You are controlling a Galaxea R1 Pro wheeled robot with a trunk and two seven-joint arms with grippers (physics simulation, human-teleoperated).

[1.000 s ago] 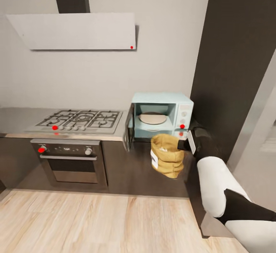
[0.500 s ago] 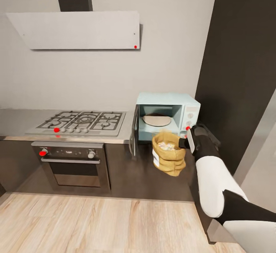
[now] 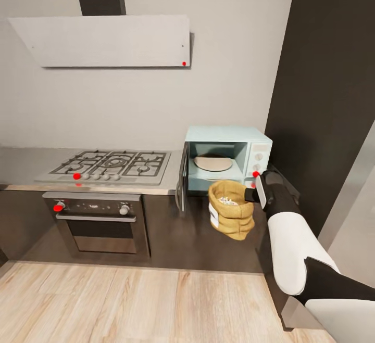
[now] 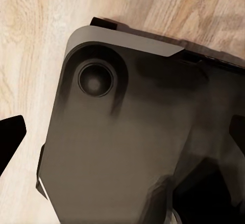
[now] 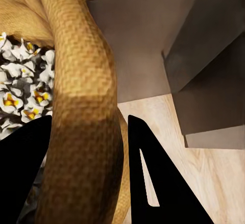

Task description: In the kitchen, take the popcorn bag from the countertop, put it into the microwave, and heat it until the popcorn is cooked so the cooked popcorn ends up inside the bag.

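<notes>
On the surface [image 3: 21, 162], the microwave [image 3: 227, 156] hangs open; your right end effector [image 3: 254, 195] pinches the popcorn bag [image 3: 230, 216], partly hiding its rim.

I hold the tan popcorn bag [image 3: 230, 210] by its rolled rim in my right end effector [image 3: 253, 195], upright in the air before the counter [image 3: 21, 163], white label facing left. Whitish popcorn shows inside. The mint-blue microwave [image 3: 229, 155] stands just behind it, door swung open, round plate inside.
</notes>
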